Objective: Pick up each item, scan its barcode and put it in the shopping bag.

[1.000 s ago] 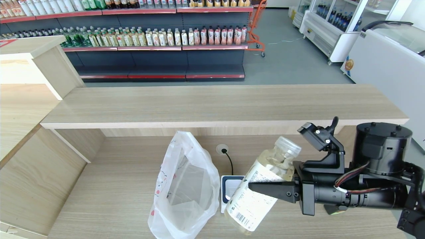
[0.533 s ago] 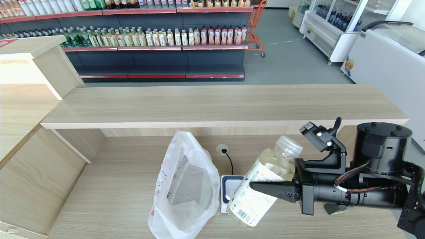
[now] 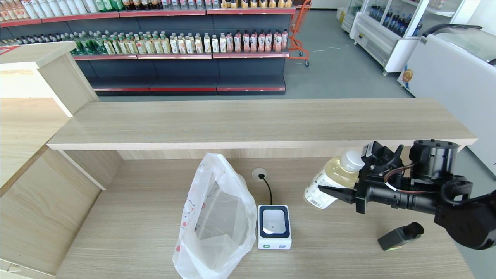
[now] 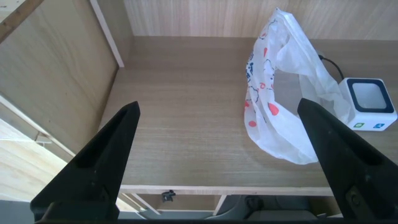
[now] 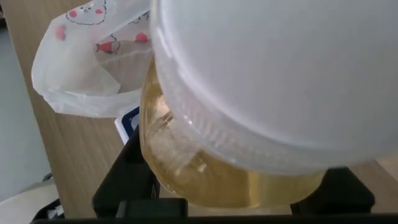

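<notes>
The left pincer (image 4: pixel 217 155) is held apart, empty. Left of the right pincer (image 3: pixel 329 190), the shopping bag (image 3: pixel 213 217) is seen seemingly empty beside the scanner (image 3: pixel 274 226). A tilted bottle (image 3: pixel 332 176) is clamped in the right pincer, not yet bagged; a dark item (image 3: pixel 399 236) nearby on the desk (image 3: pixel 128 232) is yet to be picked up.

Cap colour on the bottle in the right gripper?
The bottle cap is white; right wrist view shows it best.

Shopping bag (image 3: pixel 212 217) standing open, scanner (image 3: pixel 274 227) just beside, raised ledge (image 3: pixel 259 124) behind
</notes>
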You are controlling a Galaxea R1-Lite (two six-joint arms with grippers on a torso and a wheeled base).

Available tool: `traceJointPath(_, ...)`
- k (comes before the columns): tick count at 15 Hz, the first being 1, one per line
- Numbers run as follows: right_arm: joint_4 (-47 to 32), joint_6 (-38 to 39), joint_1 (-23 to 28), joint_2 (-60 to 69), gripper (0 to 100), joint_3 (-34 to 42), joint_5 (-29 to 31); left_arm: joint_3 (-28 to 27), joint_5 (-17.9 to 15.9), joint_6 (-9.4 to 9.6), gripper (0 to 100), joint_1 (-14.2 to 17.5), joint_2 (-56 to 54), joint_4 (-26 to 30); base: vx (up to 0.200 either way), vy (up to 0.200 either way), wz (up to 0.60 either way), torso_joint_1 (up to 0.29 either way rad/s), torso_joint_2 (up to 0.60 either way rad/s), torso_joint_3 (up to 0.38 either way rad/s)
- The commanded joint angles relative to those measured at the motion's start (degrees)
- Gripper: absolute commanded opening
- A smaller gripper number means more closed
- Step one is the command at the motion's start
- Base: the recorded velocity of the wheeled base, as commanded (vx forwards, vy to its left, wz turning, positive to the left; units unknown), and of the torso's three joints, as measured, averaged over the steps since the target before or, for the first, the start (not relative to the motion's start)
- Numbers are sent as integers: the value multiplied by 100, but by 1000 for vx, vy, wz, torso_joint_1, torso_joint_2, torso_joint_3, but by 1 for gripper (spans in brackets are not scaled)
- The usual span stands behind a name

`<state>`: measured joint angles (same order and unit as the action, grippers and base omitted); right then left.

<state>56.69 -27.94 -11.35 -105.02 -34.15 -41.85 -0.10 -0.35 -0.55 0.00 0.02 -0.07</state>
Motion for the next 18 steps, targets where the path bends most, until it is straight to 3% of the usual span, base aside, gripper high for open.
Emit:
traceJointPath(1,695,-168,107,-1091,0,-470,-262,1,0,2,100,0,-2,-1,0,0,0,0,0,0)
traceJointPath(8,1433,-1715,-306,-2365,0,-1208,-1475,1,0,-7,100,0,-2,-1,0,0,0,0,0,0)
traceJointPath(12,2031,-1732,-535,-2804,0,-1402,-1616,1,0,2,100,0,-2,-1,0,0,0,0,0,0)
traceJointPath(18,2162,-1785,-605,-2971,0,-1402,-1721,1,0,2,100,0,-2,-1,0,0,0,0,0,0)
